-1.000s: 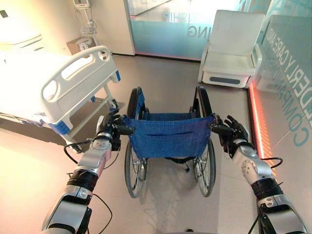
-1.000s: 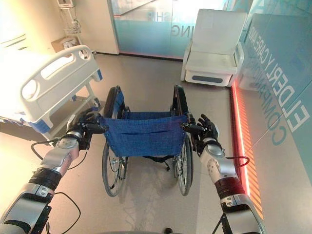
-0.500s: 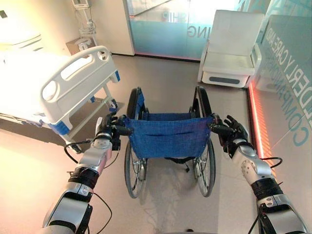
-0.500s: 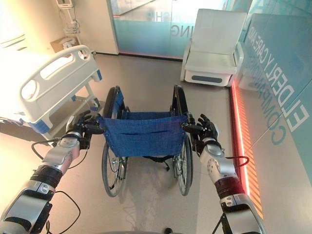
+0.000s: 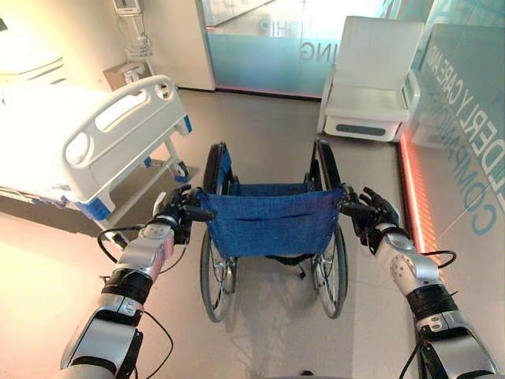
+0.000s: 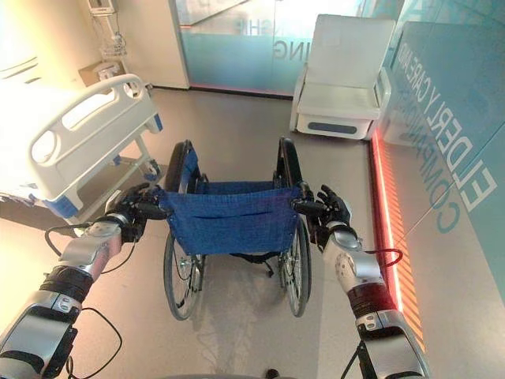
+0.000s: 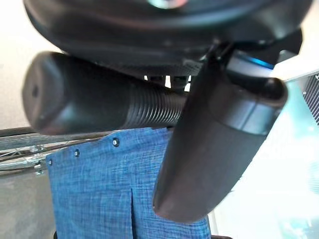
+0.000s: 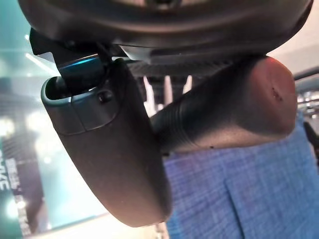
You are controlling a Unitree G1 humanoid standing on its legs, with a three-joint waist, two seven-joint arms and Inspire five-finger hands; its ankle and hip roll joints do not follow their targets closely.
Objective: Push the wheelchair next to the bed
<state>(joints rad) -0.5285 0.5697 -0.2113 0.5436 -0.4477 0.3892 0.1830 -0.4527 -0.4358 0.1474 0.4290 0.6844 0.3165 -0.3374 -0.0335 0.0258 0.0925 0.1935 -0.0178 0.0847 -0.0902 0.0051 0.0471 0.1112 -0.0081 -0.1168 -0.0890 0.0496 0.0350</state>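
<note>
A wheelchair with a blue cloth backrest stands in the middle of the floor, its back toward me. My left hand is open at its left push handle, with the thumb lying across the black grip. On the other side my right hand is open at the right push handle, thumb beside it. The white hospital bed lies to the left, and its footboard is a short way ahead and left of the wheelchair.
A white armchair stands against the far wall, ahead to the right. A glass wall with lettering and a glowing red floor strip run along the right. A stand with equipment is behind the bed. Open floor lies between bed and armchair.
The whole view has shifted slightly, so bed and armchair sit a little differently in the picture. Both hands stay open at the handles, and the left arm has hardly moved.
</note>
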